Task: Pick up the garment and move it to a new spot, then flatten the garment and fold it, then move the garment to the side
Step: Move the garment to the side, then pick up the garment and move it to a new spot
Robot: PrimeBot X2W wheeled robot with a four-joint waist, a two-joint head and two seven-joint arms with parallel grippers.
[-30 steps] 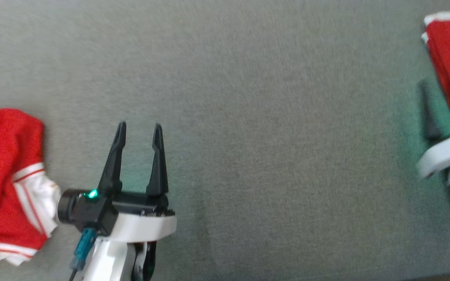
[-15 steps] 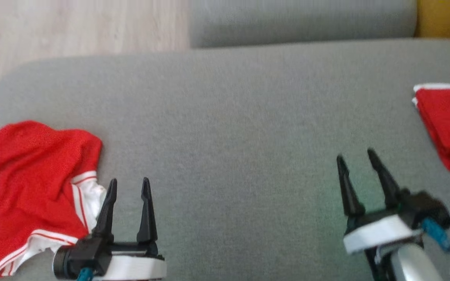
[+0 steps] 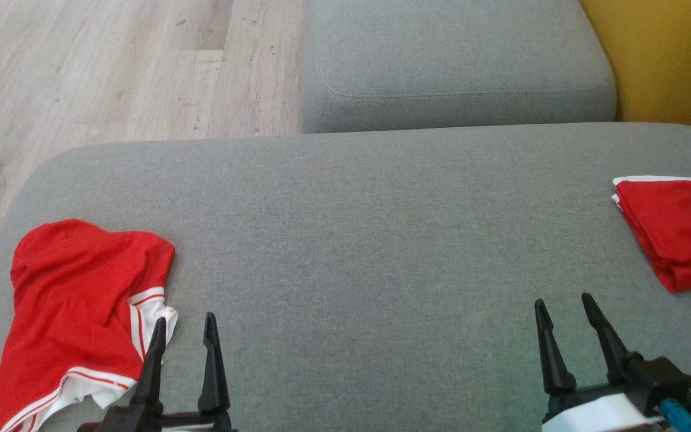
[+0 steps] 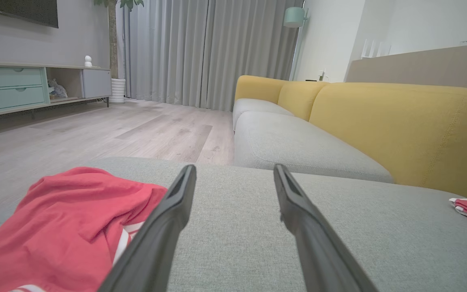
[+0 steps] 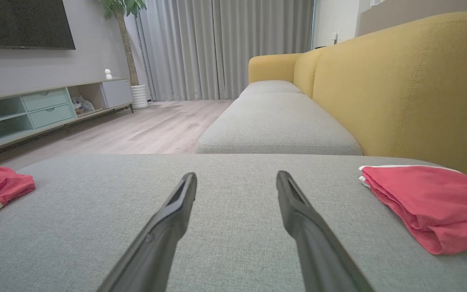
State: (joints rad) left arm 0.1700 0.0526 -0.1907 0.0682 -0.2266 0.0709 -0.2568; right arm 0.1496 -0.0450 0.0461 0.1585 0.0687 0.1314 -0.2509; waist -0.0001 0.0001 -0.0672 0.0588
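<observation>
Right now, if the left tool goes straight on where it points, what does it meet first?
Probably only bare grey cushion, though depth is unclear. The left tool points just right of the crumpled red garment.

The room is bright with soft, even light. In the wrist views the light seems to come through the curtains [image 4: 201, 52] at the back. Shadows on the sofa [image 3: 345, 240] are very faint, and nothing shines or glares. The head view looks a little soft and grainy. In the wrist views the fingers [image 4: 164, 231] near the camera look big and a bit blurry.
</observation>
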